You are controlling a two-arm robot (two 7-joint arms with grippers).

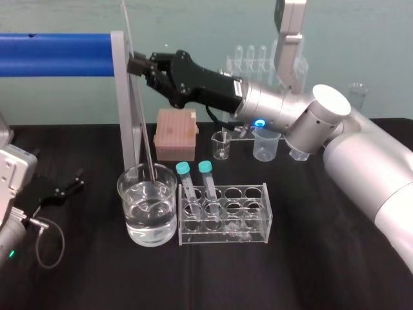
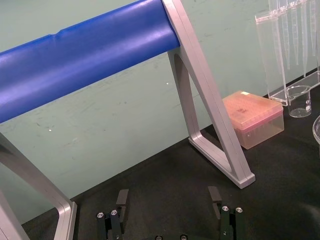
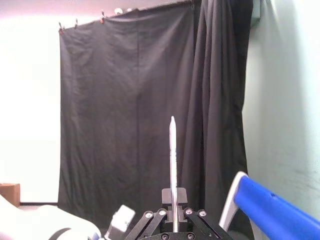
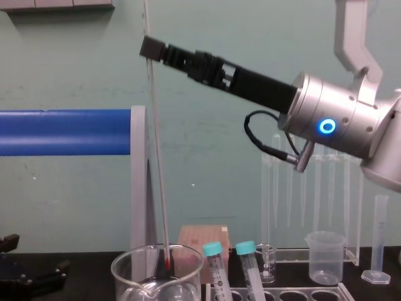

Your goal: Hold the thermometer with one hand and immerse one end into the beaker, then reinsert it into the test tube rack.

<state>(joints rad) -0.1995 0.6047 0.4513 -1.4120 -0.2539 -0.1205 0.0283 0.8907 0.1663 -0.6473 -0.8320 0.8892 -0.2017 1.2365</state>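
My right gripper (image 1: 135, 64) is shut on the thermometer (image 1: 143, 123), a long thin glass rod held nearly upright. In the chest view the gripper (image 4: 149, 49) grips the thermometer (image 4: 158, 157) high up. Its red lower tip sits inside the wide glass beaker (image 4: 128, 269), below the rim. The beaker (image 1: 129, 216) holds water. In the right wrist view the fingers (image 3: 168, 196) pinch the rod (image 3: 173, 160). The test tube rack (image 1: 255, 237), with two teal-capped tubes (image 1: 186, 181), stands just right of the beaker. My left gripper (image 1: 71, 184) rests open at the table's left.
A blue bar on a grey frame (image 1: 122, 90) stands right behind the beaker. Behind the rack are a pink tip box (image 1: 175, 132), a small glass beaker (image 1: 221, 145), a cloudy plastic beaker (image 1: 266, 143) and a clear pipette stand (image 1: 258, 61). A measuring cylinder (image 4: 380, 238) stands far right.
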